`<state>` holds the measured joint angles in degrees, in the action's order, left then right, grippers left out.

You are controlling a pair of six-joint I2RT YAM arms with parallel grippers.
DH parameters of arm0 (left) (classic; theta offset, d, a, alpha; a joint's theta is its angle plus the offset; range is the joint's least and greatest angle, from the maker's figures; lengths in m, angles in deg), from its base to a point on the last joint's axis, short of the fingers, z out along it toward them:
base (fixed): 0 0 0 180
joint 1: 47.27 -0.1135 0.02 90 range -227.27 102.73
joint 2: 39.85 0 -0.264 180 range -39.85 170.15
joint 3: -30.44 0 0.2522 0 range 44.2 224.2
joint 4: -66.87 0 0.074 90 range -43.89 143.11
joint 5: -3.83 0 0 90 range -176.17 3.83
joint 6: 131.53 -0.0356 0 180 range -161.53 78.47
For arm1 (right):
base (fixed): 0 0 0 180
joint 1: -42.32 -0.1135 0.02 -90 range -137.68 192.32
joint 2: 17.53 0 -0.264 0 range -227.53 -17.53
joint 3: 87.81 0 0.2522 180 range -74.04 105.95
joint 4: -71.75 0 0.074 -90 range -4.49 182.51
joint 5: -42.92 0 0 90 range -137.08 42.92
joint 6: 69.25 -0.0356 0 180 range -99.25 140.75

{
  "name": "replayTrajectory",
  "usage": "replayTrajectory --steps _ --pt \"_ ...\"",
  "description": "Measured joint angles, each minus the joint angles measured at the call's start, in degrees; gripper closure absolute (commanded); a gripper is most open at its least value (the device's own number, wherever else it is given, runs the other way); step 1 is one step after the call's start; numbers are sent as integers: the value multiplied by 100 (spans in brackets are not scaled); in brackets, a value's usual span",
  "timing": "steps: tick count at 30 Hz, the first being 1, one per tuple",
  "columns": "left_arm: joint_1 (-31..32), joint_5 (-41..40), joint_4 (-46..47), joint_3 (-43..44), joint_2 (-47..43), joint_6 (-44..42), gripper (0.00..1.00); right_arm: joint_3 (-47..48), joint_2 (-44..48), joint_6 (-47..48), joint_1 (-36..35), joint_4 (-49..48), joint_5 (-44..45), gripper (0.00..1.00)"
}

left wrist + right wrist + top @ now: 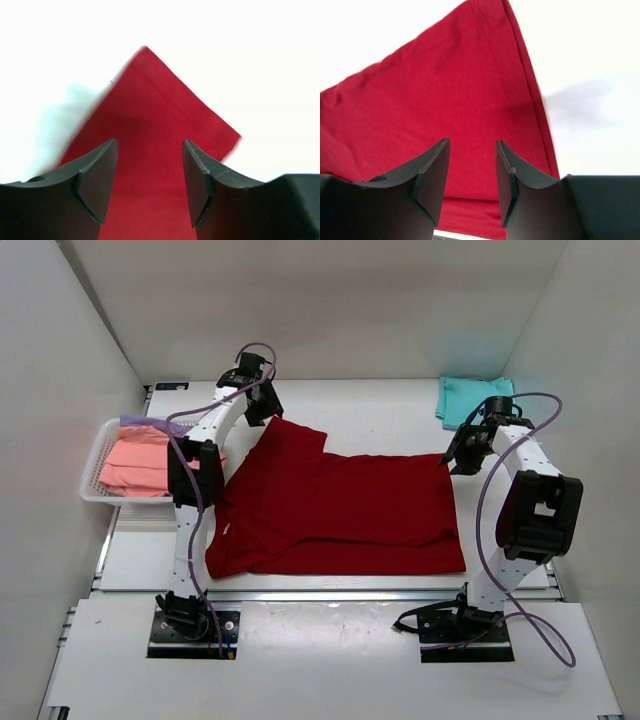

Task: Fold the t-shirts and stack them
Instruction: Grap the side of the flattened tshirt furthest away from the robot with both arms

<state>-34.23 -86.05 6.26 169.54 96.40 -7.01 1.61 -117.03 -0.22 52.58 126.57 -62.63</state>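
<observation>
Top external view: one dark red t-shirt is lying flat mid-counter, the left jaws and right jaws hanging open over its far corners. At left, one white mesh basket is holding one salmon pink t-shirt and one lavender t-shirt; one teal t-shirt is lying far right.
</observation>
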Motion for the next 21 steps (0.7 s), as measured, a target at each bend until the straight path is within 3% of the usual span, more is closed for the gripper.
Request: replayTrajectory --steps 5,10,13,17,21 --pt "-24 -437 -485 739 826 -247 30 437 -527 2 35 31 -35 59" --pt "-33 -461 -802 1263 1204 -278 33 717 -892 -2 129 59 -33 58" --pt "-17 -426 -966 1523 1434 -286 55 890 -1115 -17 177 66 -11 57" --pt "-20 -295 -1095 1676 1532 -306 100 1220 -1453 -57 184 129 101 49" --pt "-20 -197 -1137 1681 1537 -350 100 1897 -1969 -74 142 271 345 46"
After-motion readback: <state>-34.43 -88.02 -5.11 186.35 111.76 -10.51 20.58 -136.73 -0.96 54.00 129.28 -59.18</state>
